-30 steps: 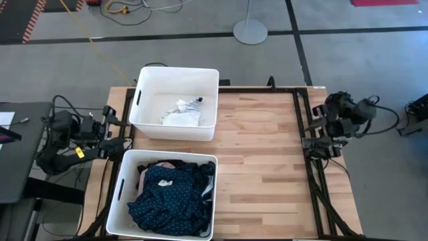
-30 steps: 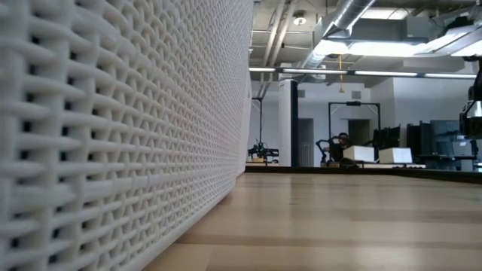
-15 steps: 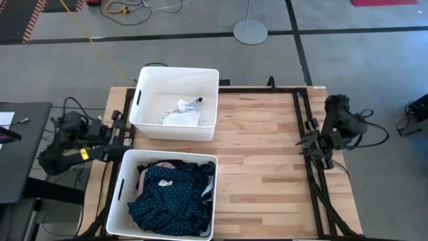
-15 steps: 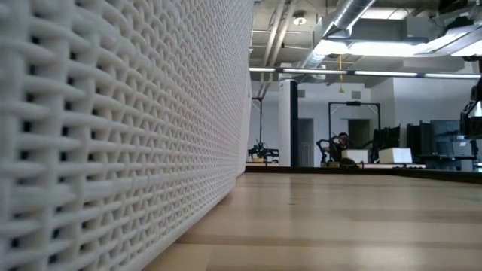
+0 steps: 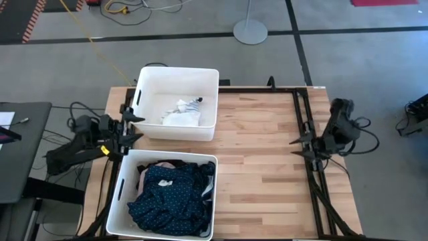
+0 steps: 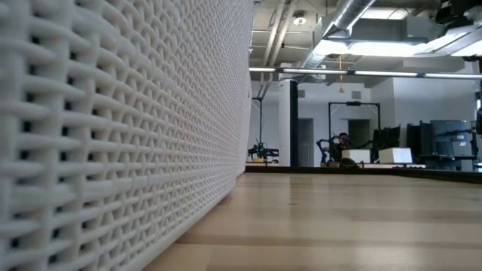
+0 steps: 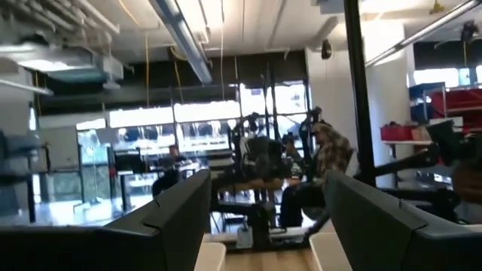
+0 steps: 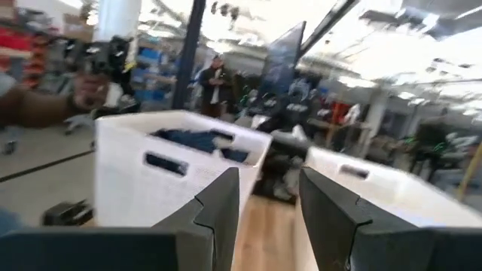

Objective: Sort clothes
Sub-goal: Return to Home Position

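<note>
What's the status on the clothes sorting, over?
Left part open, right part shut: left end effector at table's left edge, right end effector at right edge. In top bin, white socks; in lower bin, navy dotted piece. No garment on tabletop.

far bin [image 5: 177, 69] and near bin [image 5: 167, 154] fill the table's [image 5: 267, 147] left; its middle and right lie open.

Two white bins [image 5: 177, 69] [image 5: 119, 194], two dark arms [image 5: 73, 144] [image 5: 338, 130], one wooden table [image 5: 261, 154], one navy dotted piece [image 5: 167, 194], bunched socks [image 5: 182, 114] uncountable
</note>
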Motion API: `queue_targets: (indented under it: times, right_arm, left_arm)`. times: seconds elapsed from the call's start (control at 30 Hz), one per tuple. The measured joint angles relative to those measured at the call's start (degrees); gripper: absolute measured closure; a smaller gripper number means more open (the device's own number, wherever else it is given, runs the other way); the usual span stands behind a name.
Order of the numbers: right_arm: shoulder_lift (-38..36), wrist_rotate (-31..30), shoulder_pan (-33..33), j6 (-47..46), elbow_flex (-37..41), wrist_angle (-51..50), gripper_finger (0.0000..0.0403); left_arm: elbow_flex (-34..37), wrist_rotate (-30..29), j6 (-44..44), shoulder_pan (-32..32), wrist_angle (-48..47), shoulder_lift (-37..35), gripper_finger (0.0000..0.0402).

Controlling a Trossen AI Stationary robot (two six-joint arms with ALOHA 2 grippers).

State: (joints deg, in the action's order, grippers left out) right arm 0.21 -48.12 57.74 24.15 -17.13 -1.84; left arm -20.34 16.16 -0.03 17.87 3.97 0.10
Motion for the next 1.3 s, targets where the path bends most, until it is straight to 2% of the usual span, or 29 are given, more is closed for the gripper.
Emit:
queue_targets:
  times: [0.17, 0.4, 0.67, 0.9, 1.13, 1.3]
  right_arm:
    - [0.0, 2.07, -2.26, 9.94, 1.63, 9.07, 0.0249]
    - [-0.02, 2.6, -3.12, 27.52, 3.7, 24.36, 0.0249]
    - [0.0, 3.91, -5.76, 35.51, 6.43, 32.97, 0.0249]
    - [0.0, 4.51, -6.19, 43.54, 10.9, 44.72, 0.0249]
    - [-0.02, 2.25, -6.17, 48.95, 16.48, 59.77, 0.0249]
    - [0.0, -0.33, -6.17, 50.94, 16.71, 61.17, 0.0249]
  left_arm:
    - [2.76, -0.2, 0.61, 0.0, 6.91, 0.0, 0.0151]
    - [9.73, -0.3, 0.2, 0.0, 21.88, 0.0, 0.0151]
    - [16.97, -0.83, -2.29, 0.0, 36.55, 0.0, 0.0151]
    - [18.31, 0.39, -3.5, 0.0, 42.43, 0.0, 0.0151]
    - [18.34, 3.06, -4.8, 0.0, 42.35, 0.0, 0.0151]
    - [18.36, 3.09, -4.39, 0.0, 42.31, 0.0, 0.0151]
